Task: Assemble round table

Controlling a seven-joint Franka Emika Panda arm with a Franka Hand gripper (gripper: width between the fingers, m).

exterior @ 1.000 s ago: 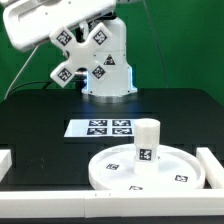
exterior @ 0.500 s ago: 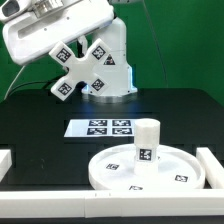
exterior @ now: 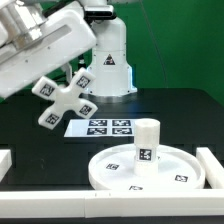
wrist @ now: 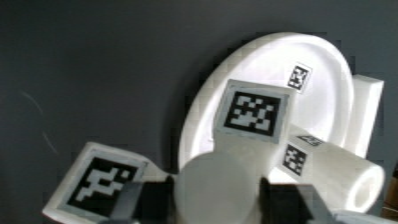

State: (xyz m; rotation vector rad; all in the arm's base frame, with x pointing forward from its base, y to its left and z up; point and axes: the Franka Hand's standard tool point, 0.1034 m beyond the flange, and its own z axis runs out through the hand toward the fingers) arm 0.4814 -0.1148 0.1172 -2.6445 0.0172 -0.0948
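**White plastic parts: one lifted, two sitting on desk**

One rimmed disc is lying flat on the black desk, toward the exterior view's right, showing three small tags. One short thick leg is standing upright on it, wearing at least two tags. One cross-shaped piece with tagged arms is hanging above the desk; the end effector is clamping it. One marker board is lying behind the disc.
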